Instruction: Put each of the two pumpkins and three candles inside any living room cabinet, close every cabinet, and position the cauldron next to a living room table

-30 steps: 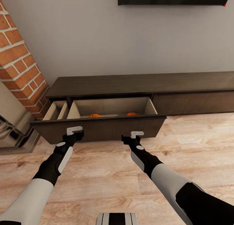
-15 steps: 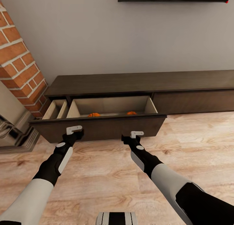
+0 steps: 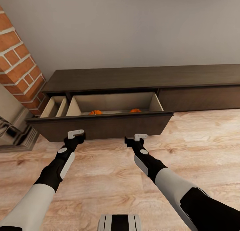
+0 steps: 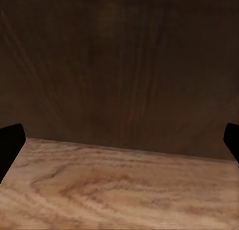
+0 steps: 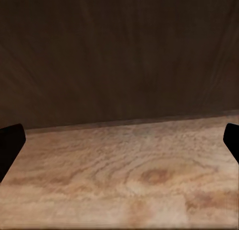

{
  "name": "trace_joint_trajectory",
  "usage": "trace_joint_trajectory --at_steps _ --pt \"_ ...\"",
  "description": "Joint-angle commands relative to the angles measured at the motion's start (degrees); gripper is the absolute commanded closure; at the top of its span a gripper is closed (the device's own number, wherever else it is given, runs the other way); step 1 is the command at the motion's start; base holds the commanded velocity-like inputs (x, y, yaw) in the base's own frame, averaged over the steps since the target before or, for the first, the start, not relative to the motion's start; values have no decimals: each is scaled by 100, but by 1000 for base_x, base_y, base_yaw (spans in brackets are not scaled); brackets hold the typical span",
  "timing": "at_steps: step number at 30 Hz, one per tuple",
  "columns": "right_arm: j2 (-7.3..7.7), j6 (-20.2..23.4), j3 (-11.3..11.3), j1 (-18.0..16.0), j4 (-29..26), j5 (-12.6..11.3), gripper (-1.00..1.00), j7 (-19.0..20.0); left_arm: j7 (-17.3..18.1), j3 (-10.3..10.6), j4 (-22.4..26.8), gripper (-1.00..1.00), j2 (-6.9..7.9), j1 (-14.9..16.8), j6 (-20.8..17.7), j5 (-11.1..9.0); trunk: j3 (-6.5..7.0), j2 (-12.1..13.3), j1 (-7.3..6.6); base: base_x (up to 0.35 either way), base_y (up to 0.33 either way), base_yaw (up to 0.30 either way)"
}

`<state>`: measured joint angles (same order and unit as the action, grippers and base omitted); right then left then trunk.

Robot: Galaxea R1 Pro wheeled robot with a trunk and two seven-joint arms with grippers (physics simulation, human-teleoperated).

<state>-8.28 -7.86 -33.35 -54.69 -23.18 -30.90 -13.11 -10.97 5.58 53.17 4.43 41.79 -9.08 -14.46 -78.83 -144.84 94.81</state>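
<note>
Overhead we see two bright-orange ribbed pumpkins [image 3: 95, 112] [image 3: 135, 110] inside the open drawer of the long dark-brown wood cabinet [image 3: 140, 78] beside red brick [image 3: 16, 62], while our wrist views show both grippers [image 4: 119, 140] [image 5: 119, 140] spread wide, empty, facing its front above pale wood floor [image 5: 124, 175].

**Count of what is in view**

Two pumpkins sit in the open drawer: one [image 3: 95, 112] toward its left, one [image 3: 135, 110] toward its right. One long dark-brown cabinet [image 3: 143, 78] stands against the wall. One wide drawer front [image 3: 100, 126] is pulled out, with two pale compartments behind it: a narrow one [image 3: 55, 106] and a wide one [image 3: 113, 102]. Two grippers reach toward it, the left gripper [image 3: 76, 134] and the right gripper [image 3: 140, 137]. One brick column [image 3: 18, 62] stands at the left.
</note>
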Motion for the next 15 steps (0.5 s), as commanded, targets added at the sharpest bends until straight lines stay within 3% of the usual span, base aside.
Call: trace_joint_trajectory --at_steps 1,11,15 --pt "1 -63 -49 -6 1 -58 -100 -34 -54 31 10 -100 11 -7 38 -54 -27 -3 1 0 0 0" --pt "-6 -383 -49 -6 -2 -57 -100 -34 -54 31 10 -100 10 -111 296 -48 -248 -17 27 0 0 0" --pt "-6 -424 -49 -6 -2 -57 -100 -34 -54 31 10 -100 7 -150 422 -48 -248 -17 27 0 0 0"
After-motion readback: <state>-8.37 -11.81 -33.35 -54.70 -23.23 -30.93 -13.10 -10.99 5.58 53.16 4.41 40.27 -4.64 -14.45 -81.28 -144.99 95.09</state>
